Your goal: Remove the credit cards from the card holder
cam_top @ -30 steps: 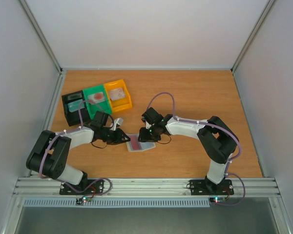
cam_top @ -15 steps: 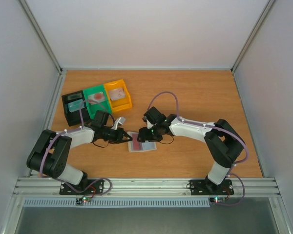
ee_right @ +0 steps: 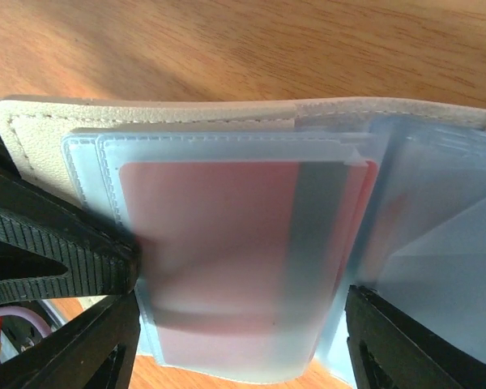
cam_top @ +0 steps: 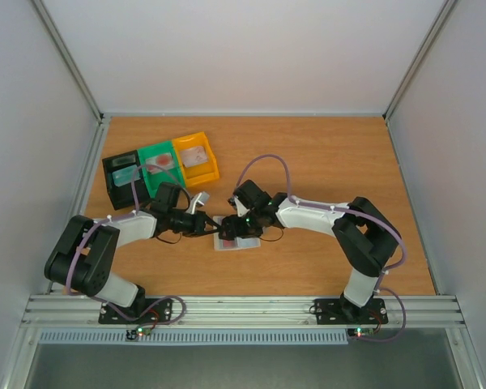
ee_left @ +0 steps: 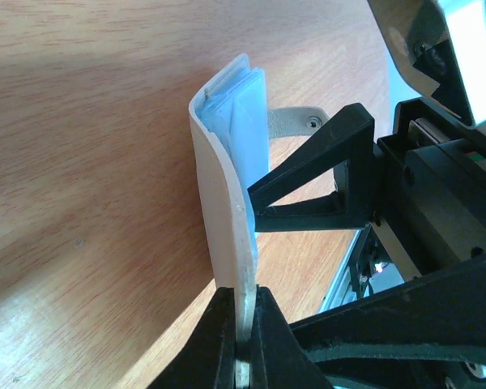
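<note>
Two grippers, one card holder
I pinch its flap upright with the left gripper to bare the pockets; the right gripper hangs open over the reddish-pink card.

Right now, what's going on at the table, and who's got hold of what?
The left gripper is shut on the edge of the card holder, keeping one flap stood up off the table. The right gripper is open, with a finger on either side of the pocket that contains the reddish-pink card. That card sits inside its pocket; no card is out yet.
</note>
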You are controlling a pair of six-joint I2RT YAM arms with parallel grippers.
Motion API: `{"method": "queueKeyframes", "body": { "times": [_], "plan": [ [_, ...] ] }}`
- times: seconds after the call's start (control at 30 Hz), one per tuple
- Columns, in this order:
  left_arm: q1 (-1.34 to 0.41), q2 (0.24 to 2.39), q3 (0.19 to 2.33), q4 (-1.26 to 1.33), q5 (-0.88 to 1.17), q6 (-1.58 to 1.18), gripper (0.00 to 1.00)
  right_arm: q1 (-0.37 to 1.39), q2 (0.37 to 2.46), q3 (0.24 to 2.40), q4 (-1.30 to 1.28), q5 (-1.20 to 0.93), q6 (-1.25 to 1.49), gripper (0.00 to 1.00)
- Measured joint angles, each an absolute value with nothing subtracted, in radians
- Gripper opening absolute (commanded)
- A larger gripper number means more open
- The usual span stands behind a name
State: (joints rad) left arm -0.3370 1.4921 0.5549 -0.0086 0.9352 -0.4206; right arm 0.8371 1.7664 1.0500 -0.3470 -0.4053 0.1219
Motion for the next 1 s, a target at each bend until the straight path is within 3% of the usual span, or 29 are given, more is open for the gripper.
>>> {"method": "queueKeyframes", "body": {
  "times": [0.13,0.27,0.53,1.0],
  "plan": [
    [-0.339,1.493,0.555,-0.002,0.931,-0.422,0.0,0.837,1.78,1.063,-0.35,-0.405,0.122,0.55],
    [-0.342,1.493,0.555,0.0,0.919,-0.422,0.01,0.842,1.789,1.079,-0.365,-0.393,0.126,0.52],
    [-0.349,1.493,0.554,0.014,0.924,-0.423,0.14,0.842,1.782,1.074,-0.368,-0.386,0.138,0.39],
    [-0.35,1.493,0.555,0.015,0.932,-0.424,0.1,0.811,1.752,1.027,-0.336,-0.412,0.164,0.15]
  ]
}}
